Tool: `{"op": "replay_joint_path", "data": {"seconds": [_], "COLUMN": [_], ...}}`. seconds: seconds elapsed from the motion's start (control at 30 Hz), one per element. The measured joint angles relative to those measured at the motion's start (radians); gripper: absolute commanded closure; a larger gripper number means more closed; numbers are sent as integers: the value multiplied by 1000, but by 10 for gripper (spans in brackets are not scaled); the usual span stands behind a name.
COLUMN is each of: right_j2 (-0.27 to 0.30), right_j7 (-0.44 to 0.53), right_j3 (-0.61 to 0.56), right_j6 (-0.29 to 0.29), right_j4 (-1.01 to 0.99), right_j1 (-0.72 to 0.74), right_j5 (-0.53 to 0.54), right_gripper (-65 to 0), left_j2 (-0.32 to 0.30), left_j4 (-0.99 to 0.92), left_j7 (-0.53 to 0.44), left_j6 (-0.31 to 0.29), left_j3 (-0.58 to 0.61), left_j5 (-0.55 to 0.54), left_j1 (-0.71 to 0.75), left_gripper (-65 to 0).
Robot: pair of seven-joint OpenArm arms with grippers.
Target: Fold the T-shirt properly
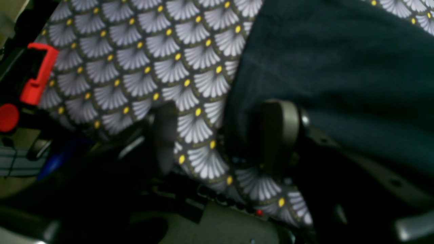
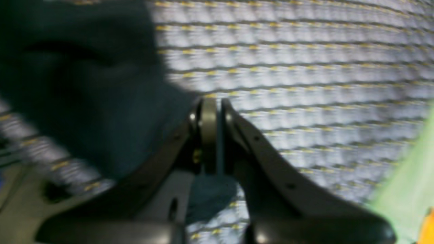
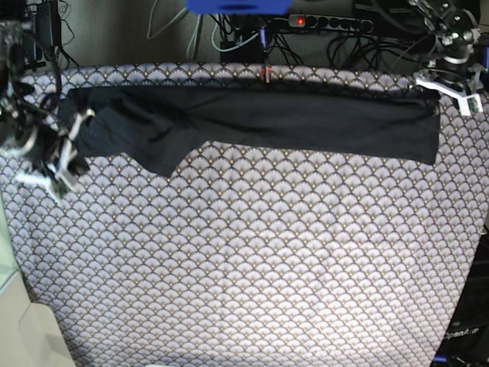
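The dark T-shirt [image 3: 306,122] lies as a long narrow band across the far part of the table, with a flap hanging toward me at its left [image 3: 157,149]. My right gripper [image 3: 63,162] is at the band's left end. In its wrist view its fingers [image 2: 209,128] are pressed nearly together at the gripper's tip [image 2: 218,101], with a sliver of dark fabric [image 2: 210,195] between them and the T-shirt [image 2: 84,95] bunched to the left. My left gripper [image 3: 457,93] is at the band's right end. There it [image 1: 223,132] stands open, straddling the T-shirt's edge [image 1: 322,67].
A scallop-patterned cloth [image 3: 244,260] covers the whole table. Red clamps [image 1: 39,73] sit at the table edge beside the left arm. A power strip and cables [image 3: 328,23] run behind the far edge. Something pale green [image 2: 410,176] borders the cloth in the right wrist view.
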Motion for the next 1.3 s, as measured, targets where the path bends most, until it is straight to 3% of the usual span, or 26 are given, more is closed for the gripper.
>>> {"op": "replay_joint_path", "data": {"seconds": [0.2,0.37,0.63,0.93,1.13,1.3], "right_j2": [-109,-162,-237,-248,-249,-293], "right_j7": [-45,-40,-40,-47,-48,-90], "right_j3": [-103,-139,-158,-156,-155,-150], "right_j6": [5,5,5,5,5,5], "right_j4": [-6,-7,-7,-258,-273,-273], "right_j1": [80,82,83,205,210,211], "right_j5": [-105,-109,-116,-124,-122,-116], "right_gripper": [-202,-283,-326,-327,-327,-327], "left_j2": [2,1,2,2,2,2], "left_j4": [0,0,0,1,2,2], "left_j7": [1,0,0,-1,-3,-3], "left_j6": [0,0,0,0,0,1], "left_j3": [0,0,0,0,-1,-1], "left_j5": [0,0,0,0,0,0], "left_j1": [0,0,0,0,0,-3], "left_gripper": [-371,-371,-371,-371,-371,-371]}}
